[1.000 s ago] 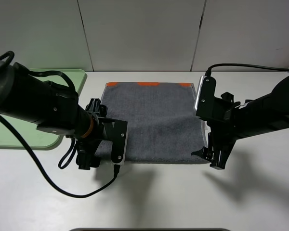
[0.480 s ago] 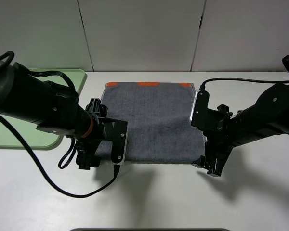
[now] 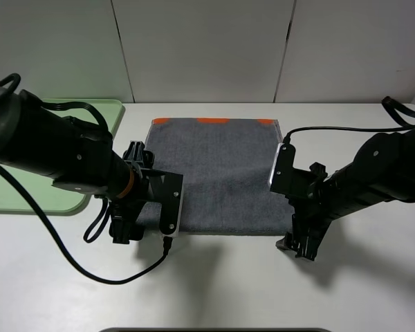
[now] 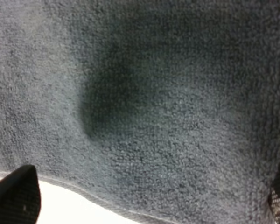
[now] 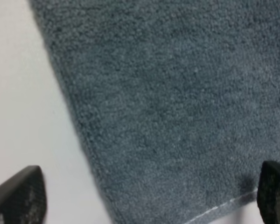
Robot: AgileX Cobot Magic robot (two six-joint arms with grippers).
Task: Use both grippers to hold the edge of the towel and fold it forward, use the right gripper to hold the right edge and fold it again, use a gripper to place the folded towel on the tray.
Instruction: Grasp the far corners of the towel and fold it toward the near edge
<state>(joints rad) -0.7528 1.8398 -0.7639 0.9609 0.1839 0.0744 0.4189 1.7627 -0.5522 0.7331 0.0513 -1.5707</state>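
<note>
While the towel [image 3: 218, 173] lies flat on the white counter [image 3: 221, 290] at the centre of the high view, with orange patches [image 3: 212, 120] along its far border, its plain near edge [image 3: 218, 233] faces the lower frame, not yet lifted. Over the last second the right end effector [image 3: 301, 242] has sunk to the cloth's lower right corner. The left end effector [image 3: 124, 232] has stayed over the lower left corner. By this reading both arms are now set for the first, two-armed fold, and neither has gripped. The pale green tray [image 3: 7, 197] sits at the left edge of the frame, partly behind the left arm.

Only the high view gives this layout and the tray, but the arm bodies there largely hide the fingers. Each wrist view shows two black fingertips [image 4: 16, 196] set wide apart, with nothing between them but terry pile. The right wrist view also shows the towel's corner, with bare counter beside the hem and a pale stitched line [image 5: 219, 205]. The left wrist view shows a dark shadow on the cloth.
</note>
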